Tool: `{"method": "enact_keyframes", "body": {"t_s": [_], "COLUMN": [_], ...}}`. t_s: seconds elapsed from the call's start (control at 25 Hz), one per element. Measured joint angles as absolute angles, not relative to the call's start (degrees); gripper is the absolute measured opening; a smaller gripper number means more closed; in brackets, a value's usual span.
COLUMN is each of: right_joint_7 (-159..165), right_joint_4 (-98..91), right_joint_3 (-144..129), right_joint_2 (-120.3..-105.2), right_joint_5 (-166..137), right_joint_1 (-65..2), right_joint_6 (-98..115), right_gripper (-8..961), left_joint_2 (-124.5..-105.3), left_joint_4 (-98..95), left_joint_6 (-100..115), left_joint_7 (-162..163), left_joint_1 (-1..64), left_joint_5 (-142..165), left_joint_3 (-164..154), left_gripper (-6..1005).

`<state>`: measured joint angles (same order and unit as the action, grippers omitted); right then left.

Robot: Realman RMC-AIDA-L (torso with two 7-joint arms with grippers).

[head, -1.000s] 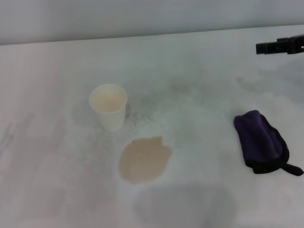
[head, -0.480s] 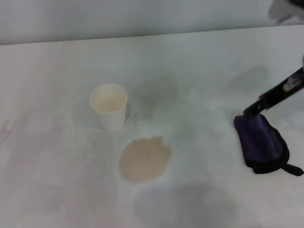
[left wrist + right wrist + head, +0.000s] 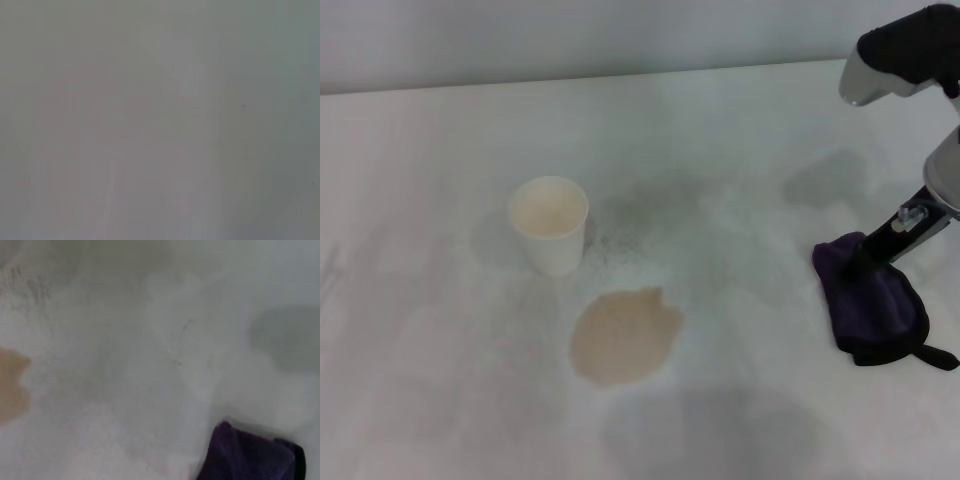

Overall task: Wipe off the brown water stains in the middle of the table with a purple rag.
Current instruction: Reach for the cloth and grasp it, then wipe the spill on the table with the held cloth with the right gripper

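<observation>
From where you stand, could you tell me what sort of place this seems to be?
Probably a robot test bench rather than a kitchen: a plain white table holds only a paper cup, a brown stain and a purple rag, with the right pincer at the rag.

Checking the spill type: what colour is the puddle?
Light brown, tan puddle, clearest in the head view.

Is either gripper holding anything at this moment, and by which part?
Cannot be told: the right gripper is at the purple rag's far end, grip unseen. Left gripper is out of view.
</observation>
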<state>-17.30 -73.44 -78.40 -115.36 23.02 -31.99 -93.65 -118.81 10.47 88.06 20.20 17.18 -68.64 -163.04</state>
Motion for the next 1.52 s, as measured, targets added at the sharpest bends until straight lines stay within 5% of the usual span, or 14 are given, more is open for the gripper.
{"method": "enact_keyframes", "body": {"t_s": [0.52, 1.08, 1.52], "right_joint_7": [-17.3, -17.1, -17.5], "right_joint_4": [-64.0, -63.9, -64.6], "right_joint_3": [-81.5, -82.6, -90.2], "right_joint_2": [-115.36, -115.49, -115.84], "right_joint_5": [21.9, 20.1, 27.2], "right_joint_1": [-35.0, -35.0, -38.2], "right_joint_6": [-89.2, -88.1, -84.2], "right_gripper": [613, 135, 92], "left_joint_2": [-118.74, -118.74, -118.82], "left_joint_4": [10.6, 10.6, 10.5], "left_joint_6": [88.0, 88.0, 88.0], "left_joint_7": [20.0, 20.0, 18.9], "left_joint_1": [17.7, 17.8, 17.9], "left_joint_5": [-69.4, -69.5, -69.5], "left_joint_3": [-163.0, -163.0, -163.0], "left_gripper": [893, 893, 893]}}
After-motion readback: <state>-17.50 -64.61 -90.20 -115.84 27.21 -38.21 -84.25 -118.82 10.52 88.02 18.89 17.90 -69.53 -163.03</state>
